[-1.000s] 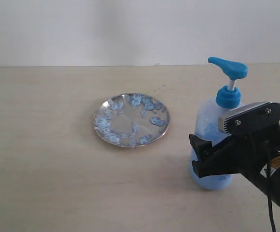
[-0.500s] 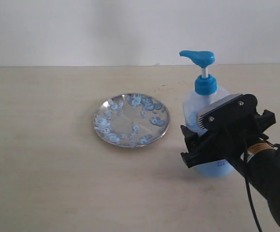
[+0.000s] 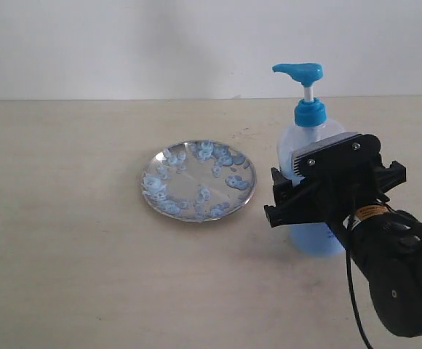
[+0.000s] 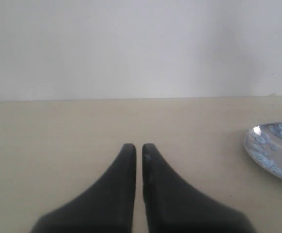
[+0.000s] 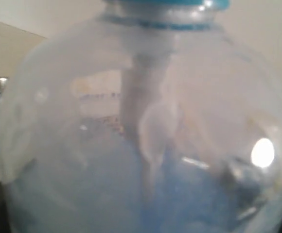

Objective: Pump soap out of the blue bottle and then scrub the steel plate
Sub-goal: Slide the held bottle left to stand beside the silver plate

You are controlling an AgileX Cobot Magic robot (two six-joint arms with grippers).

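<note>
Exterior view first: the right gripper has its jaws clamped on the lower body of the blue bottle. The bottle stands upright, though whether its base touches the table can't be told. The right wrist view is filled by the clear shoulder and dip tube with blue liquid below, so that camera sits right against the bottle. Directly above the gripper the pump head is raised, its spout aimed toward the other arm's side. Out that same way, clear of the bottle, lies the steel plate, already dotted with soap. The left gripper has its fingers together, nothing between them, and the plate's edge is off to one side of it. As for handling, the bottle looks more than half full, so it is probably fairly heavy low down. Its thin plastic wall would likely flex and slip under a hard squeeze. The low, wide body is the sensible place to hold it, leaving the pump head free to press.
</note>
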